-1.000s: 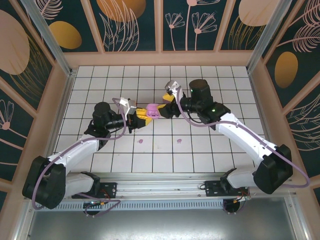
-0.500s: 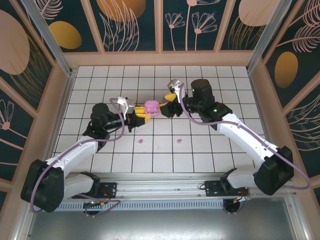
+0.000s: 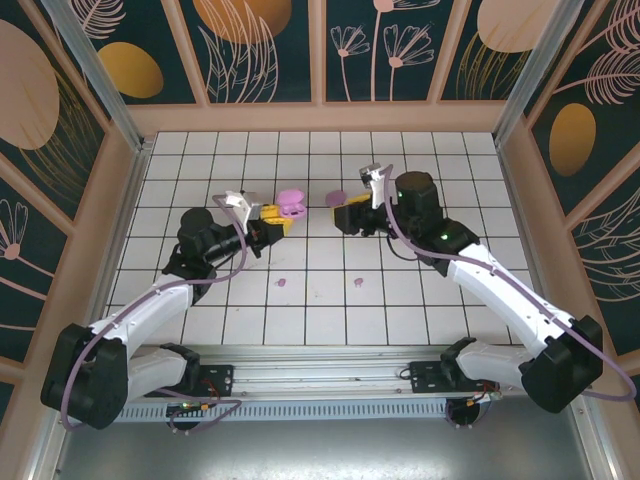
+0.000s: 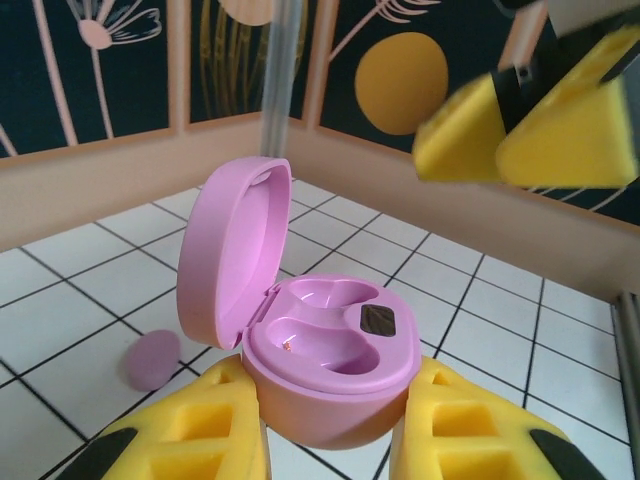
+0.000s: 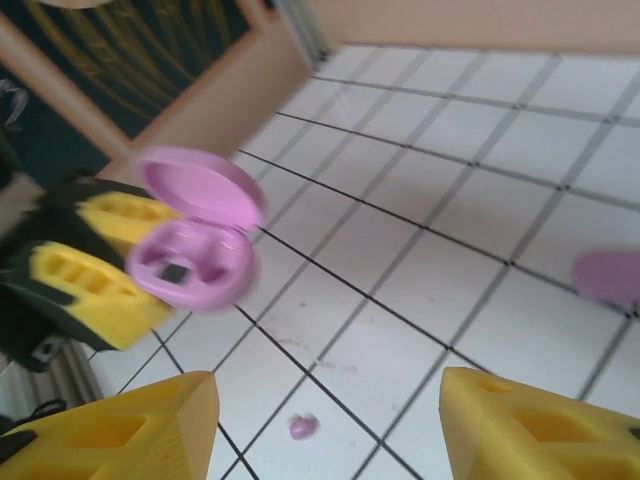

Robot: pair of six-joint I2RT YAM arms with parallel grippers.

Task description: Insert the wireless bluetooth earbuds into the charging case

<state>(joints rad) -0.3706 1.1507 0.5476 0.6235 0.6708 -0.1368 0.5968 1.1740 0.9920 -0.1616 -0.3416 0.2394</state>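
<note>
A: Noticed the change? Had the left hand [image 3: 277, 218] and the right hand [image 5: 330, 385] crowded together over the middle of the glossy white square-tiled counter [image 3: 450, 170] a second ago. Parted now.

B: Yes. Left hand first: shut tight on the base of the lilac-purple oval plastic charging case [image 4: 330, 350], shifted toward the far left. Got the rounded lid [image 4: 235, 255] swung up on its hinge, too.

A: And the right hand?

B: Backed off to the right. Standing well open, gripping nothing.

A: Meaning for the task?

B: Probably marks the opening step as done. Can see both moulded wells [image 4: 320, 320] bare in the left wrist view, so not loaded yet. Next, presumably, fetching.

A: Fetching from where?

B: Off the tiles, well apart from the case. Count one tiny lilac-purple plastic earbud [image 3: 283, 282] nearer the left side and a second earbud [image 3: 358, 283] nearer the right. Also note a flat lilac oval piece [image 3: 336, 198] just beside the right hand; cannot tell whether a spare case or something else.

A: Anything on the surroundings?

B: Dark grout lines across the counter, a pale wooden kerb [image 3: 320, 118] round it. Behind that, dark teal wall panels [image 3: 260, 50] painted with pale flower outlines and orange ovals, plus silvery metal posts [image 3: 90, 70] at the far corners. Plenty of contrast for picking out such small nubs.
</note>
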